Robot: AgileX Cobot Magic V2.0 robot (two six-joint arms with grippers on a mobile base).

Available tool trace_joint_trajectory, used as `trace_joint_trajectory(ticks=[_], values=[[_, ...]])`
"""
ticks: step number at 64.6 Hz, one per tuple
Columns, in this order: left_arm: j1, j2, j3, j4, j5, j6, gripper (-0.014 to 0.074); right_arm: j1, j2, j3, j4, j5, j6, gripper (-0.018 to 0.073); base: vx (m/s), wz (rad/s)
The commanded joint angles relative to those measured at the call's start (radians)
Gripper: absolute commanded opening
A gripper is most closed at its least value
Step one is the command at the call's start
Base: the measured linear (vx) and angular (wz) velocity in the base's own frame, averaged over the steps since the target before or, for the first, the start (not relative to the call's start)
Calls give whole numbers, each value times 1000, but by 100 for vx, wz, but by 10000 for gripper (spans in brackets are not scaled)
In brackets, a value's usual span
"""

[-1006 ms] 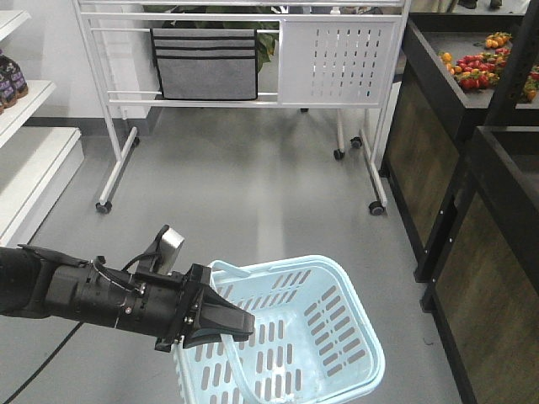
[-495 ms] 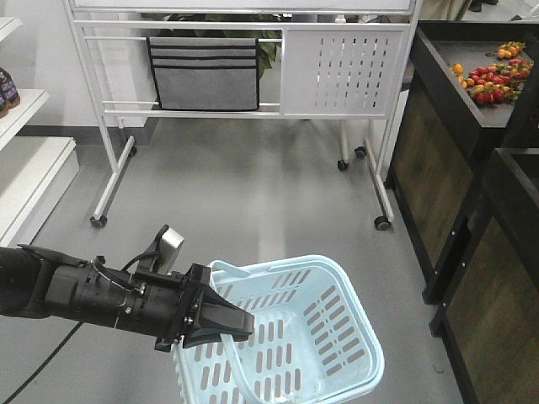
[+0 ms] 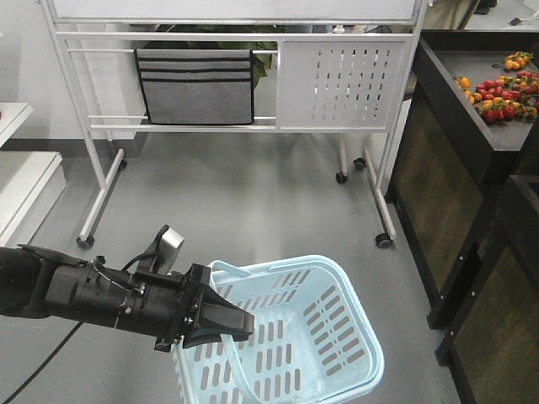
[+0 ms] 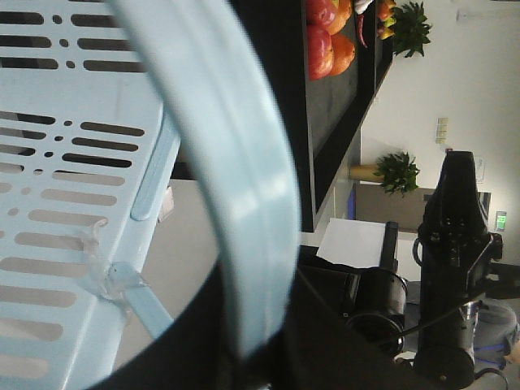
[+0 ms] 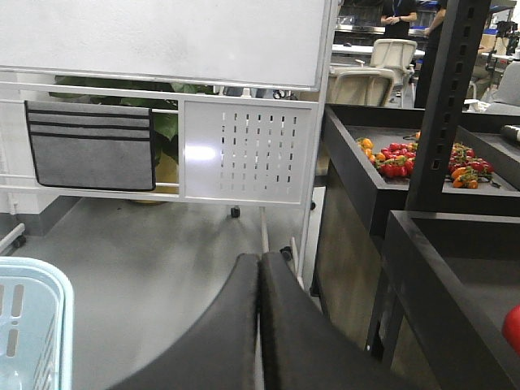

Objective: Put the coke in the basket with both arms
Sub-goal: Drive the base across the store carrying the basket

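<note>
The light blue basket [image 3: 364,330] hangs low at the front, above the grey floor, with nothing visible inside it. My left gripper [image 3: 240,324] reaches in from the left and is shut on one of its loop handles. In the left wrist view the pale blue handle [image 4: 244,187] runs down between the black jaws of the left gripper [image 4: 256,345], with the slotted basket wall [image 4: 57,203] beside it. My right gripper [image 5: 258,262] is shut with nothing in it, held over the floor, and a corner of the basket [image 5: 32,325] shows at its lower left. The coke is out of view.
A white wheeled rack [image 3: 337,80] with a grey fabric pocket [image 3: 195,86] stands ahead across the floor. Black produce stands [image 3: 472,160] holding red and orange vegetables [image 3: 501,88] line the right side. A white shelf [image 3: 21,181] edges the left.
The rack and the produce stands have slid lower and outward in the front view, and the left shelves have mostly left it. The left arm and basket keep the same place in the frame.
</note>
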Motion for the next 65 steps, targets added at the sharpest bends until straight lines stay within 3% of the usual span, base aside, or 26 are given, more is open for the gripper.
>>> trace_joint_trajectory(ticks=[1,65], values=[[-7,-52,-15,-67,100,10,-6,-5,-12,8,-4,-78,-6,-10,21,-7],[-7,-52,-15,-67,99,10,-8,-5,-12,8,-4,-78,-6,-10,22,0]])
